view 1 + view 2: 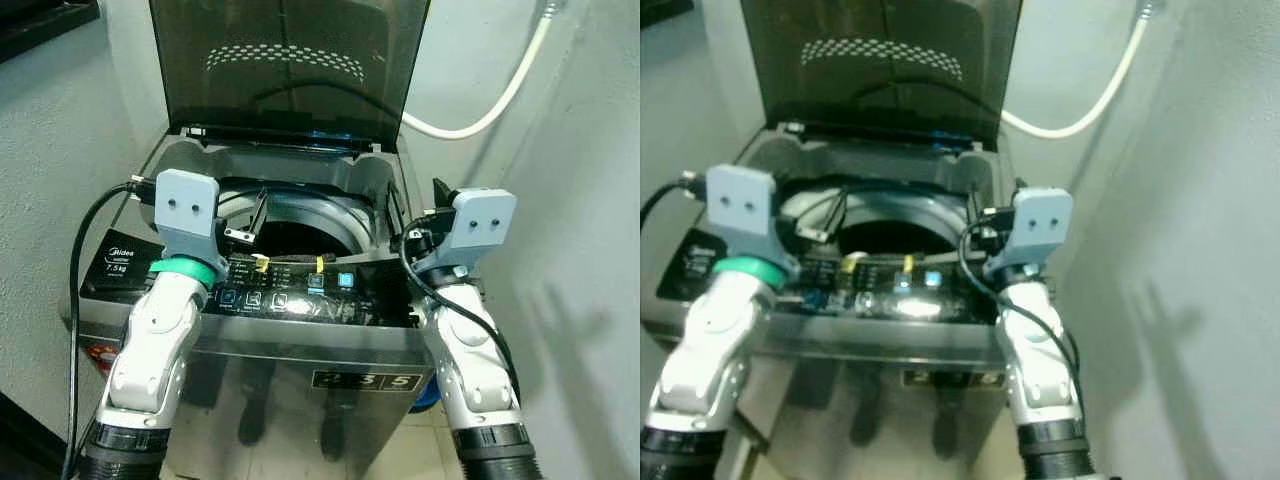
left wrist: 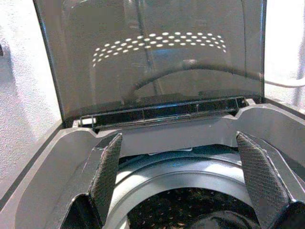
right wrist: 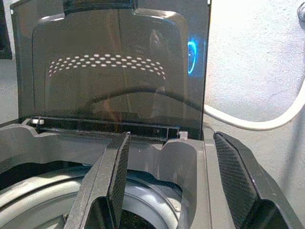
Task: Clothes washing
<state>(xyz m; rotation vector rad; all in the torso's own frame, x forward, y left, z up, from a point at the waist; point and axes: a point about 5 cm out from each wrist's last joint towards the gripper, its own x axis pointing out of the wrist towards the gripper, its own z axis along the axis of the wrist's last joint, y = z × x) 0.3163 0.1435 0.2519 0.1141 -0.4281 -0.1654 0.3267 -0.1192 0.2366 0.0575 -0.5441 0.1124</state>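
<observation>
A grey top-loading washing machine (image 1: 300, 350) stands in front of me with its dark see-through lid (image 1: 290, 60) raised upright. The round drum opening (image 1: 300, 225) is uncovered, and inside it I see the perforated drum wall (image 2: 181, 205) and a dark shape (image 2: 214, 222) I cannot identify. My left gripper (image 2: 178, 138) hovers over the front left of the opening, open, nothing between its fingers (image 2: 107, 171). Over the front right corner my right gripper (image 3: 172, 138) is open too and holds nothing. Both point toward the lid's hinge.
The control panel (image 1: 290, 290) with lit blue buttons runs along the machine's front edge below both wrists. A white hose (image 1: 500, 90) curves along the wall at the back right. Walls close in on both sides, and something blue (image 1: 428, 395) lies on the floor by the machine's right side.
</observation>
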